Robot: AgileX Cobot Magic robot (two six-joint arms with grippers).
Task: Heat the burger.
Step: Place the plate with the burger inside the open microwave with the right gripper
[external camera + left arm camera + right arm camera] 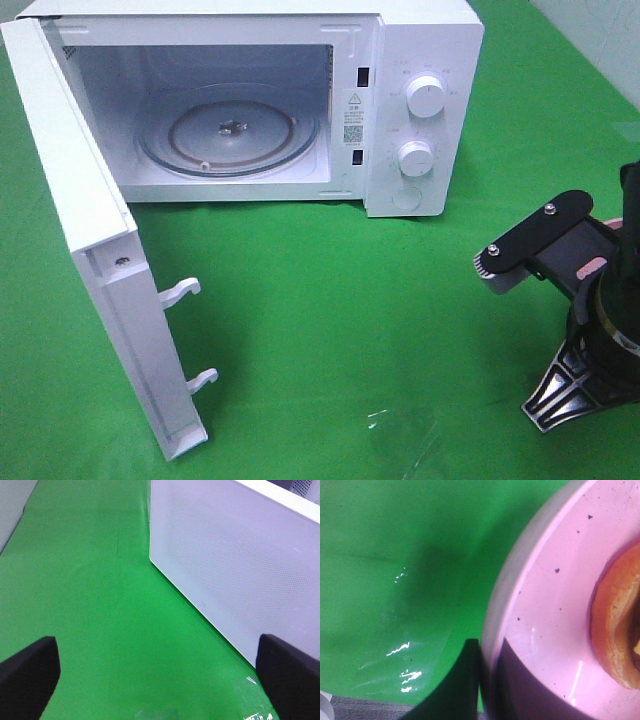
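Observation:
Only the golden-brown bun edge of the burger (pixel 617 625) shows, in the right wrist view, resting on a pink speckled plate (pixel 550 605). My right gripper (pixel 487 680) is shut on the plate's rim, with one dark finger (pixel 462 685) outside it and the other lying inside. In the exterior high view only the right arm (pixel 585 310) appears, at the right edge; a sliver of the plate shows behind it, and the burger is out of that view. My left gripper (pixel 160 680) is open with nothing between its black fingertips (pixel 30 675), beside the outer face of the microwave door (pixel 235 565).
The white microwave (pixel 420 60) stands at the back with its door (pixel 90 250) swung wide open toward the front left. Its glass turntable (pixel 230 135) is bare. A green cloth (pixel 350 320) covers the table.

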